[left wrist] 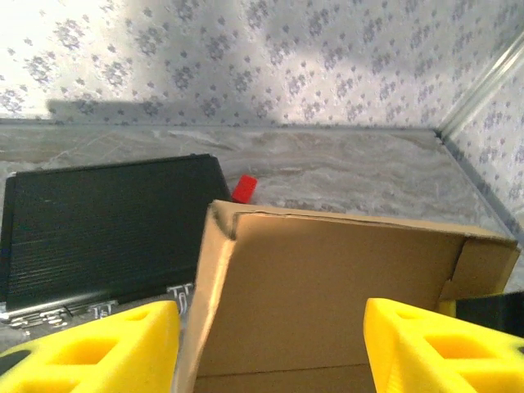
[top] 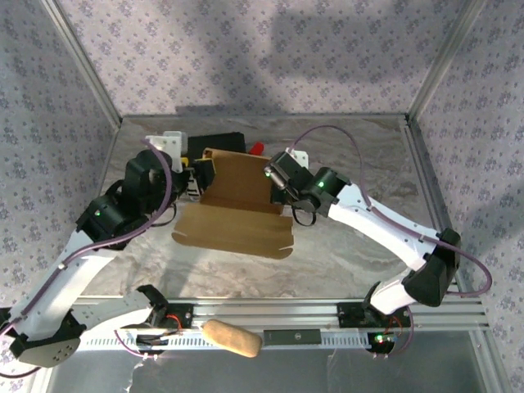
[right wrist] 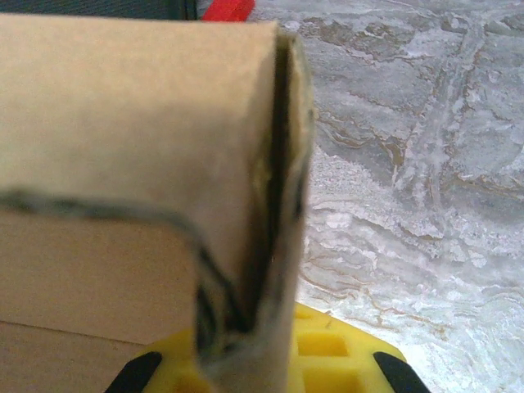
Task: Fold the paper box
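While the paper box (top: 237, 209) sits in the middle of the table (top: 360, 237), its near half lies flat and the far half stands up at the crease, kinda like a half-open book. My right gripper (top: 277, 176) is at the right end of that upright panel. From the right wrist cam the yellow fingers (right wrist: 327, 356) look pinched together on a doubled cardboard edge, so it's clamped on the box imo. My left gripper (top: 199, 176) is at the left end of the same panel w/ its fingers (left wrist: 90, 348) spread wide apart. The brown panel stands between and just past them, and I can't tell if either finger actually touches it. In the left wrist view the panel's left side flap is bent fwd along the edge. Behind the box, near the back wall, a black case (top: 217, 141) lies flat, w/ a small red thing (top: 256, 149) just beside its right corner, no idea what it is. A tan bread-looking lump (top: 232, 337) rests on the rail at the near edge, between my two arm bases, well apart from the box.
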`<state>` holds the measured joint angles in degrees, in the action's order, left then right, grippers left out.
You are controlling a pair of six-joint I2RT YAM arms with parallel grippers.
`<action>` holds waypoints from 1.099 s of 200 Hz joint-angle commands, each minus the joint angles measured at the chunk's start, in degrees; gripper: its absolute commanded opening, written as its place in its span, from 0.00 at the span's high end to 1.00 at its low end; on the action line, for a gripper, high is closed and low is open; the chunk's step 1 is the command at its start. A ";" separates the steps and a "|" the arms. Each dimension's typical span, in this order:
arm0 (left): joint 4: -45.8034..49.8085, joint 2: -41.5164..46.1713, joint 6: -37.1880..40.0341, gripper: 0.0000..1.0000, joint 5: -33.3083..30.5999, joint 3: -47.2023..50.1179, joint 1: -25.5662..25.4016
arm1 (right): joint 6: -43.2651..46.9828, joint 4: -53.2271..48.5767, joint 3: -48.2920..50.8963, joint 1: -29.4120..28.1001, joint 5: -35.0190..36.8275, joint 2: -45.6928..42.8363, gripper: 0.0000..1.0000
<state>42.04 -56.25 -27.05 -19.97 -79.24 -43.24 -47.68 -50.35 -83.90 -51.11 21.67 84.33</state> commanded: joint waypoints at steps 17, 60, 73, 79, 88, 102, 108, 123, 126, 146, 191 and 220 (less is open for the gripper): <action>4.94 1.75 -10.43 0.40 -3.08 -3.13 -1.89 | -6.23 3.12 5.23 3.67 -4.21 -2.91 1.00; 11.62 1.51 -21.15 0.46 -14.95 -3.66 -12.81 | -20.17 5.83 13.98 9.86 -9.23 -6.04 1.00; 12.81 1.23 -24.94 0.49 -18.71 -3.11 -16.65 | -26.02 6.33 17.67 10.72 -9.89 -7.13 1.00; 12.62 0.79 -26.56 0.50 -20.16 -2.55 -18.53 | -28.75 7.21 19.31 11.01 -10.61 -7.61 1.00; 11.12 -0.35 -27.84 0.50 -21.60 -1.74 -21.55 | -32.88 9.13 21.97 11.23 -11.92 -8.40 1.00; 10.11 -4.40 -28.39 0.48 -22.29 -2.89 -24.51 | -38.90 11.99 25.81 11.32 -13.70 -9.33 1.00; 10.76 -6.63 -28.54 0.47 -22.89 -4.39 -25.54 | -41.32 12.09 26.89 11.23 -14.12 -9.36 1.00; 13.44 -12.58 -27.80 0.43 -24.89 -8.58 -27.41 | -46.41 10.87 28.37 11.13 -14.57 -9.36 1.00; 14.33 -13.84 -27.86 0.42 -25.42 -9.48 -27.56 | -47.20 10.72 28.69 11.12 -14.55 -9.41 1.00; 23.78 -21.69 -33.68 0.32 -29.85 -14.38 -28.24 | -51.12 12.41 31.67 10.87 -14.46 -10.54 1.00; 20.65 -29.54 -33.75 0.31 -28.17 -16.82 -28.26 | -55.85 13.80 34.97 10.25 -15.09 -11.50 1.00; 23.66 -31.63 -35.97 0.36 -28.88 -16.65 -28.29 | -57.08 15.64 37.20 10.79 -16.32 -12.74 1.00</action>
<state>62.04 -87.77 -60.34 -46.28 -94.74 -71.05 -100.84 -35.75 -48.16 -40.51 6.07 73.45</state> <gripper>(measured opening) 0.666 0.079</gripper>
